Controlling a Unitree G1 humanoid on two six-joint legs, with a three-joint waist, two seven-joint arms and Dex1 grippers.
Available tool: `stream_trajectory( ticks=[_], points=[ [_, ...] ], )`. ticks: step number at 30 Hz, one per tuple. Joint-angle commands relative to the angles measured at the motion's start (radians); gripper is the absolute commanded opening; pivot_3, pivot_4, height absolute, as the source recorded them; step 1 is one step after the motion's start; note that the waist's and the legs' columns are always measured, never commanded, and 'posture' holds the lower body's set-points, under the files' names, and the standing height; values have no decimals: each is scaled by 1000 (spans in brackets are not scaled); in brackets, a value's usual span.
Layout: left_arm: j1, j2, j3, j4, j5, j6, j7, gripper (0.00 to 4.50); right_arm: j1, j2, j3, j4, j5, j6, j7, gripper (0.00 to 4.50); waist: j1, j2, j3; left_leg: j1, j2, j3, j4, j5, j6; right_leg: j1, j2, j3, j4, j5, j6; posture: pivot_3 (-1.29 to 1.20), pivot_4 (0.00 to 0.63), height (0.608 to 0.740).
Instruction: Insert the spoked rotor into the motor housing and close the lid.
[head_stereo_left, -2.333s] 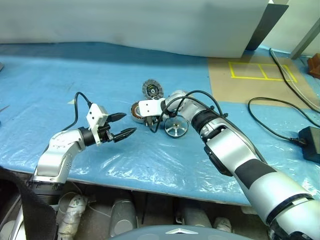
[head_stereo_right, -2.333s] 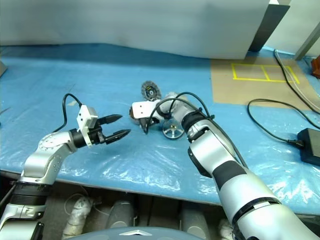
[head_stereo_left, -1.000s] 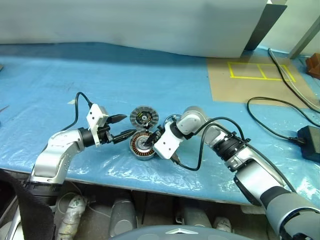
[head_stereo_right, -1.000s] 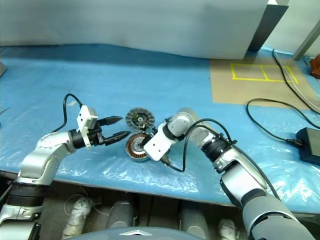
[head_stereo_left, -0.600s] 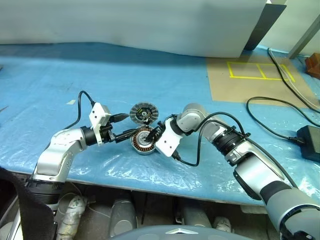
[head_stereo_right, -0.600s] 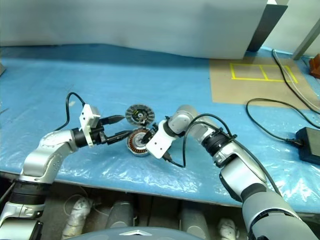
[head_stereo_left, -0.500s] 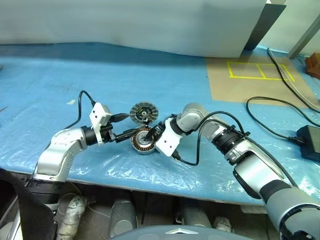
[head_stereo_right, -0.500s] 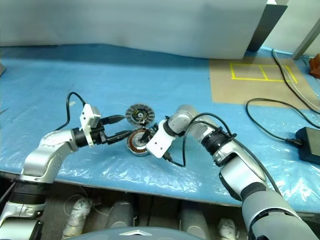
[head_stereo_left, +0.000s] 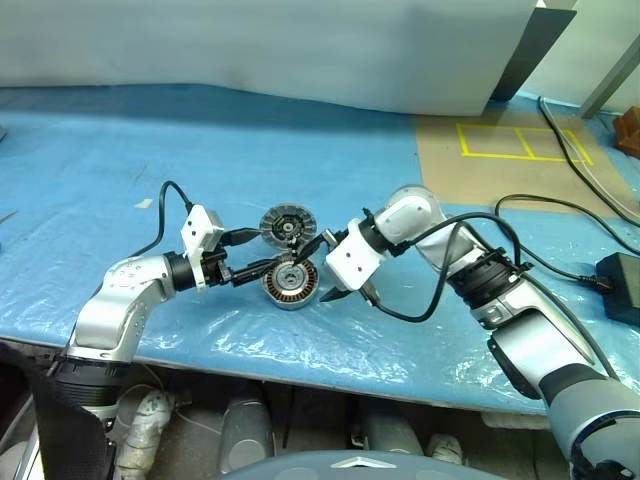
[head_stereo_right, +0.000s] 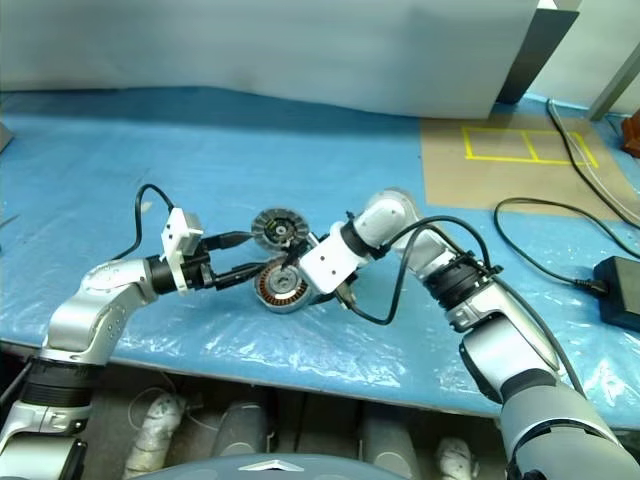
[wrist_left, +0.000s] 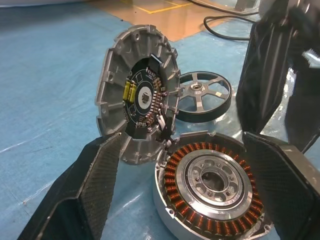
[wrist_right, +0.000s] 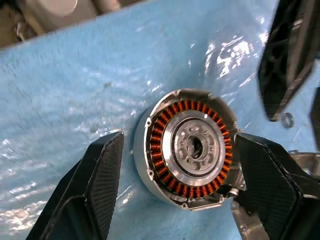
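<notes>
The housing (head_stereo_left: 292, 284) is the landmark: a squat silver ring lying flat on the blue plastic-covered surface (head_stereo_left: 90, 150), its copper-brown windings circling a pale metal core with a hollow centre. To its left, the left end effector (head_stereo_left: 253, 252) reaches in nearly level from a bent silver arm, its black fingers spread apart and gripping nothing, the tips just beside the housing's left rim. Behind the housing and touching its far edge stands the lid (head_stereo_left: 287, 226), tilted up on its rim, grey and ribbed around the outside, its dark inner face with small parts and a central hub turned toward the robot. The rotor (wrist_left: 202, 94), a shiny open-spoked wheel with a small hub, lies flat on the surface to the right of the housing and a little farther back, beside the lid. Just right of the housing, the right end effector (head_stereo_left: 320, 268) hangs above its right rim, pointing steeply down and leftward from a raised, bent wrist; its fingers are wide apart and empty, framing the housing in the wrist view. The surface's front edge runs close below the housing, while open blue surface spreads far to the left and behind. Well to the right lie a brown board (head_stereo_left: 490, 160) with yellow tape and black cables (head_stereo_left: 560, 270).
</notes>
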Motion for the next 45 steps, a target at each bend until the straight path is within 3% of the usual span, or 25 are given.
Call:
stream_trajectory(
  ticks=[1, 6, 10, 14, 20, 30, 38, 45],
  points=[
    [11, 25, 24, -25, 7, -16, 8, 4078, 64, -41, -122, -108, 79, 198, -80, 3689, 1, 0, 0, 0, 0, 0, 0, 0, 0, 0, 0, 0, 0, 0, 0, 0, 150, 740],
    [31, 3, 99, -35, 67, -78, 164, 4078, 234, -45, -265, -167, 56, 369, -332, 3689, 5, 0, 0, 1, -1, 0, 0, 0, -4, 1, 0, 0, -1, 0, 0, 0, 150, 740],
    [49, -37, 116, 8, 169, -131, 325, 4078, 378, -11, -300, -239, 41, 454, -485, 3689, 6, 0, 0, 1, -1, 0, -1, 1, -6, 2, 0, 0, -2, 0, 0, 0, 150, 740],
    [32, -102, 99, 170, 274, -247, 459, 4078, 477, 8, -291, -275, 22, 479, -565, 3689, 1, 0, 0, 2, -1, 0, -2, 0, -6, 3, 0, 0, -4, 0, 1, 0, 150, 740],
    [-57, -188, 73, 449, 405, -423, 632, 4078, 504, -19, -274, -256, -26, 444, -607, 3689, 7, 0, 0, 3, -2, -2, -2, 0, -6, 5, -1, 0, -6, 1, 3, 0, 150, 740],
    [-158, -237, 37, 650, 414, -484, 592, 4078, 524, -29, -277, -270, -27, 454, -626, 3689, 24, 0, 0, 3, -4, -2, -2, 1, -6, 6, -2, 1, -8, 1, 4, 0, 150, 740],
    [-75, -232, 14, 592, 385, -401, 495, 4078, 542, -47, -273, -265, -30, 444, -632, 3689, 25, 1, -1, 9, -5, -2, -7, 0, -6, 13, -3, 1, -15, 2, 5, 0, 150, 740],
    [-50, -210, 22, 541, 392, -285, 521, 4078, 549, -48, -266, -258, -36, 439, -637, 3689, 25, 2, -1, 18, -6, 0, -15, 0, -5, 19, -3, 2, -20, 2, 5, 0, 150, 740]
  ],
)
